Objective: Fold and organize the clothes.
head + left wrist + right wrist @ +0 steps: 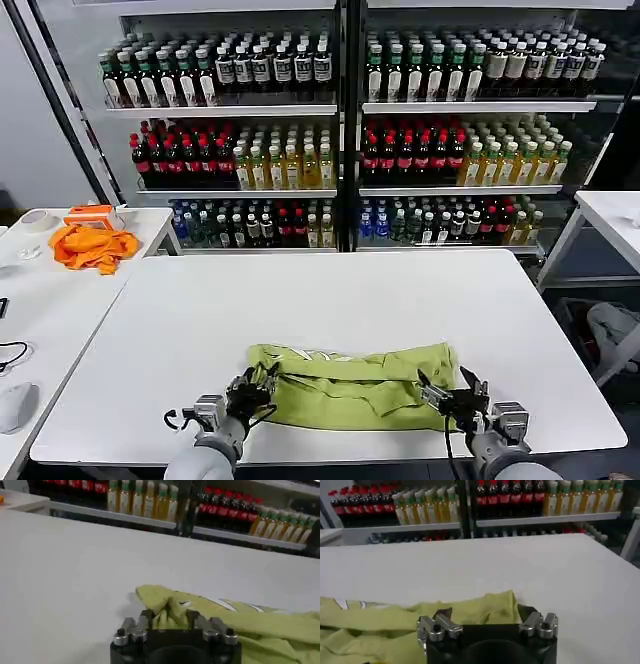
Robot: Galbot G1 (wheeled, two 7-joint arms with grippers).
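The left end effector [250,392] sits low at the near edge of the table [330,300], around 7 o'clock on the tabletop as I stand behind the robot. Its wrist view shows a pinch of light yellow-green T-shirt [352,380] bunched up between its fingers [146,619], so it looks closed on the shirt's left end. The right end effector [452,395] mirrors it at about 5 o'clock. Its fingers [442,622] stand wider apart with the shirt's right end lying below them. They are open and do not grip the cloth.

The shirt lies as a rumpled band along the near side of the table, its long axis running 9 to 3 o'clock, straight from one end effector to the other. Each arm is at its own end, neither nearer to the middle. From either one, the bulk of the fabric lies inward and slightly toward 12 o'clock. My guess is that any fold will carry both ends together toward 12, across the bare table beyond.
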